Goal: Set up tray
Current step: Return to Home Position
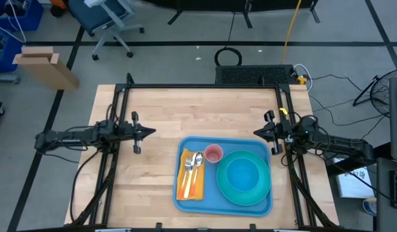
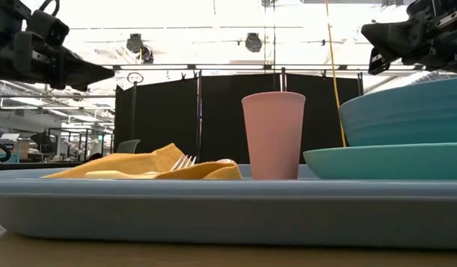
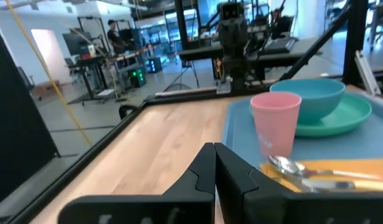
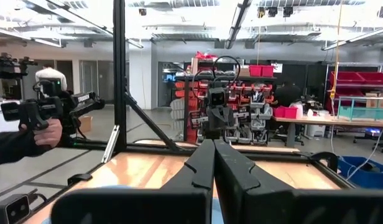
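Note:
The blue tray [image 1: 185,205] lies flat on the table's near middle. On it a yellow-orange napkin [image 1: 191,181] carries a fork and a spoon [image 1: 194,161]. Beside them a pink cup [image 1: 214,153] stands upright, and a teal bowl [image 1: 242,174] sits on a round teal plate [image 1: 262,192]. My left gripper [image 1: 153,133] hovers shut above the table, left of the tray. My right gripper [image 1: 255,132] hovers shut just beyond the tray's far right corner. In the low view the cup [image 2: 273,135] stands between napkin [image 2: 150,165] and bowl [image 2: 406,111].
A black frame [image 1: 205,86] runs along the table's far edge and down both sides. Bare wood lies left of the tray and beyond it. In the right wrist view a person's hand [image 4: 47,134] holds a device at the picture's left, off the table.

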Available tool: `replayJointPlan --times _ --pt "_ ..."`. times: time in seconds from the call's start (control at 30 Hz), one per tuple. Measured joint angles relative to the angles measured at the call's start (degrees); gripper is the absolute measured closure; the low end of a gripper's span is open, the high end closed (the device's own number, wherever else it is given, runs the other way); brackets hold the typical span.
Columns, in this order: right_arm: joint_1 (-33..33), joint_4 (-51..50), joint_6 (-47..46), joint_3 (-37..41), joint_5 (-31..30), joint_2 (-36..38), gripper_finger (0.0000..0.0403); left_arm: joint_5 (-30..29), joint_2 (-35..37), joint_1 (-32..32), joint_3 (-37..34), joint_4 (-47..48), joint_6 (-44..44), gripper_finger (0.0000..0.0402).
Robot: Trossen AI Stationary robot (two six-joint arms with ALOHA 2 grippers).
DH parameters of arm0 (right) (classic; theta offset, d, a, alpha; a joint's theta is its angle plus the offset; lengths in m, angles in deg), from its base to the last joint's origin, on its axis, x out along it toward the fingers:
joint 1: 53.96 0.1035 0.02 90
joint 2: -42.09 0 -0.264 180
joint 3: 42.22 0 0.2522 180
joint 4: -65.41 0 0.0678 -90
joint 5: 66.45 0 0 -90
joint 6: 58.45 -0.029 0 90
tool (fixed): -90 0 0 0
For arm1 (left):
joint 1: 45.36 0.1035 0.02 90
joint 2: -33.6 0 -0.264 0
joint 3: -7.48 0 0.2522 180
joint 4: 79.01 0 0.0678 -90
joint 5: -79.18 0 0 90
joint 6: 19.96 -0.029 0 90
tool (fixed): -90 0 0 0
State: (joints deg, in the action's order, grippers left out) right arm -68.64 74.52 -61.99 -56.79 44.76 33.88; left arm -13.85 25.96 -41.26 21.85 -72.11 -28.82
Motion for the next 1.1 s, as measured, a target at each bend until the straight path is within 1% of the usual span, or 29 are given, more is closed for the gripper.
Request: replayJointPlan --times 0.17,0.37,0.5,0.63,0.83,0.93,1.1 --pt "0.0 -2.3 0.2 0.0 -0.1 0.0 0.0403 0.0 2.3 0.1 0.0 5.0 0.4 0.0401" --pt "0.0 -3.2 0.1 0.0 -0.1 0.0 0.0403 0.7 1.7 0.9 0.1 5.8 0.8 0.0401" --pt "0.0 -4.0 -0.3 0.0 -0.1 0.0 0.0403 1.1 1.1 2.5 0.1 6.1 4.6 0.0401" --pt "0.0 -5.0 -0.4 0.0 -0.1 0.0 0.0403 1.2 -0.7 3.1 0.1 6.2 5.3 0.0394" --pt "0.0 -5.7 -0.3 0.0 -0.1 0.0 0.0403 1.1 -2.4 3.1 0.0 4.5 15.7 0.0369" --pt "0.0 -5.6 -0.3 0.0 -0.1 0.0 0.0403 1.1 -2.5 3.1 0.0 3.7 16.7 0.0366" --pt "0.0 -5.6 -0.3 0.0 -0.1 0.0 0.0403 1.0 -2.5 3.1 0.0 3.5 16.7 0.0371"
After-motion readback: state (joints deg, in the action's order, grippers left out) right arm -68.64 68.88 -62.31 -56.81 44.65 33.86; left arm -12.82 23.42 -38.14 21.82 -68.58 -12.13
